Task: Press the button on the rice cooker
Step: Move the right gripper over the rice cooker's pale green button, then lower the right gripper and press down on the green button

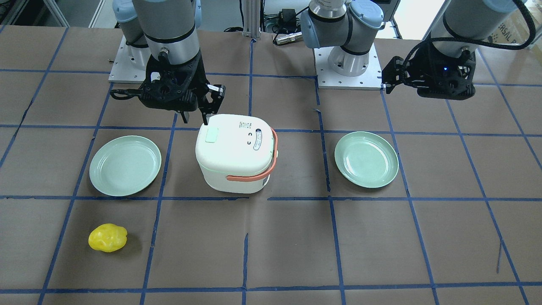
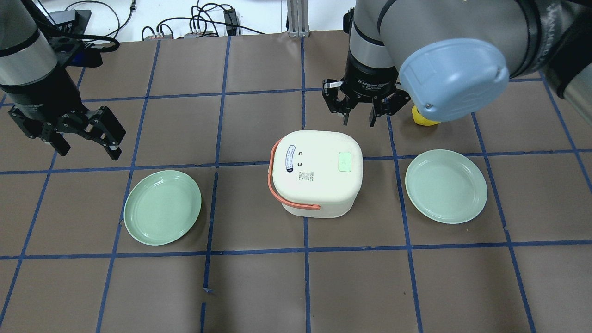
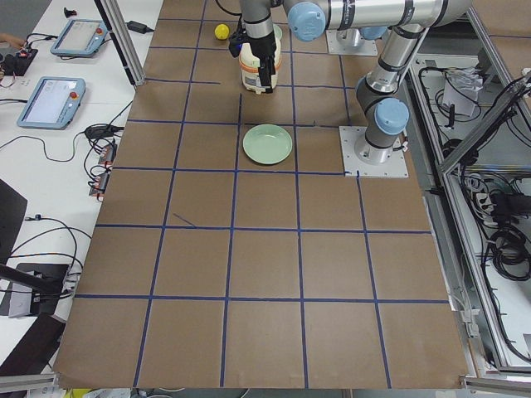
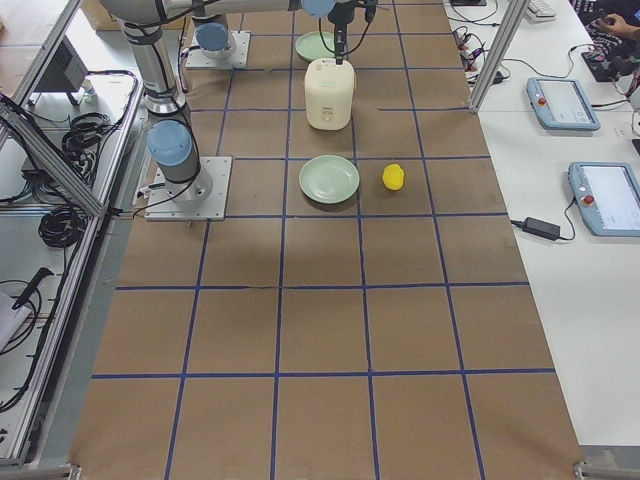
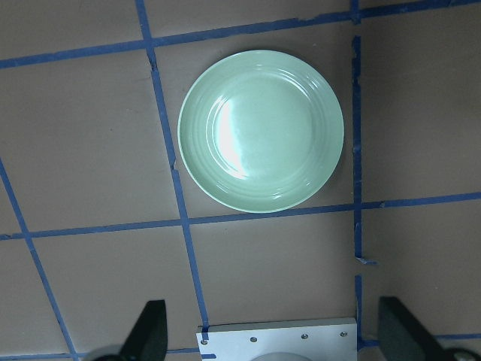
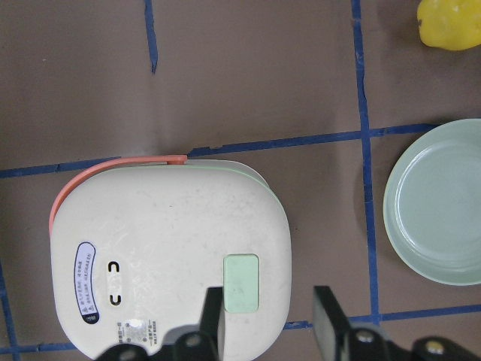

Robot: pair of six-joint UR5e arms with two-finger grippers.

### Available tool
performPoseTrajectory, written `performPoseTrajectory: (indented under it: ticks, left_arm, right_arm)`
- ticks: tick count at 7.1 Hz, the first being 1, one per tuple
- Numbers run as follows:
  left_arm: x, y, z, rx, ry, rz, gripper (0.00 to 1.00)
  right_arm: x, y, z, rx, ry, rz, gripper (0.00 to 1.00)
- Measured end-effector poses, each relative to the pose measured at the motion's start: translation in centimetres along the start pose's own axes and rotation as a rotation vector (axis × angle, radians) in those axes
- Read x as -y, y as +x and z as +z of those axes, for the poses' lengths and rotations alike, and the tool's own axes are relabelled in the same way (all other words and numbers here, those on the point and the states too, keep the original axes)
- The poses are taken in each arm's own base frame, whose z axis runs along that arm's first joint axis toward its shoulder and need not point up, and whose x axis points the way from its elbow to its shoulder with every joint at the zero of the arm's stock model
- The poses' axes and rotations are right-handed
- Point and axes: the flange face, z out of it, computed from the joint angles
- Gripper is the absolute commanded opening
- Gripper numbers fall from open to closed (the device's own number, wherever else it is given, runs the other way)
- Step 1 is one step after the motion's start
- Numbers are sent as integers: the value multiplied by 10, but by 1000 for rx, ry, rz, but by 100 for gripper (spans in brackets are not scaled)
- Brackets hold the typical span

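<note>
The rice cooker (image 2: 319, 178) stands shut in the middle of the table (image 2: 259, 286), well clear of every edge and corner, with its orange-pink handle (image 2: 269, 178) folded down on the side toward the robot's left. The left plate (image 2: 163, 207) and the right plate (image 2: 446, 186), both pale green, flank it. The right gripper (image 2: 358, 121) hangs with its jaws apart over the cooker's side nearest the robot's right. Only the right wrist view shows how it lines up: one of its fingers (image 6: 213, 316) lies over the lid just short of the mint-green button (image 6: 241, 282), while the other hangs outside the cooker's wall. No view settles whether that finger touches the lid. The left gripper (image 2: 88, 148) is spread wide and holds nothing, high toward the table's left end. Its wrist view looks straight down on the left plate and on the arm's metal base plate (image 5: 278, 338), which the overhead view leaves out. A lumpy yellow object (image 1: 107, 237) lies toward the operators' edge on the robot's right; the front view shows it whole, whereas overhead the right arm's blue joint cap (image 2: 451, 78) hides most of it. Small printed labels (image 2: 290, 158) on the lid read most clearly in the right wrist view.
</note>
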Motion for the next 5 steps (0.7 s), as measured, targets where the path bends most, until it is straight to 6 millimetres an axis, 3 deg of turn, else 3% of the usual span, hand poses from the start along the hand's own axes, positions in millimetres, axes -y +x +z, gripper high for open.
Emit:
performPoseTrajectory:
  ticks: [5]
  left_arm:
    - [0,0,0,0,0,0,100]
  right_arm:
    - [5,-6,40,28,-87,-43,14]
